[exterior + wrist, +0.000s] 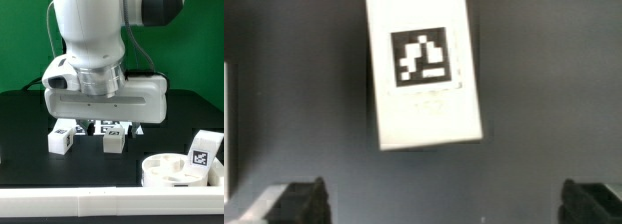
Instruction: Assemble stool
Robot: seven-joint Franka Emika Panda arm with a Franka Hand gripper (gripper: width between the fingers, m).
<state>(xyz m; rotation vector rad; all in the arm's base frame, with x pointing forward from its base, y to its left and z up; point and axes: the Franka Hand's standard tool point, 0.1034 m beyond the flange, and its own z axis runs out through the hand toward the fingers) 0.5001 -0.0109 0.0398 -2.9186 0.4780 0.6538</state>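
On the dark surface (22,128), toward the exterior view's left, a small white left leg (62,139) lies with a second leg (113,141) near it, both low under the arm's wrist. Well apart at the right sits the round seat disc (168,172), with a third leg (203,150) at its rim. In the wrist view the gripper (446,205) is spread wide and holds nothing, and a tagged leg (423,85) lies slightly tilted beyond its fingertips (295,200), not between them

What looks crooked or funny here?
Nothing is broken or spilled. The long white plastic block leg with a black-and-white tag lies a little askew, not square to the open gripper. Another white tagged leg sits tilted by the round white seat disc.
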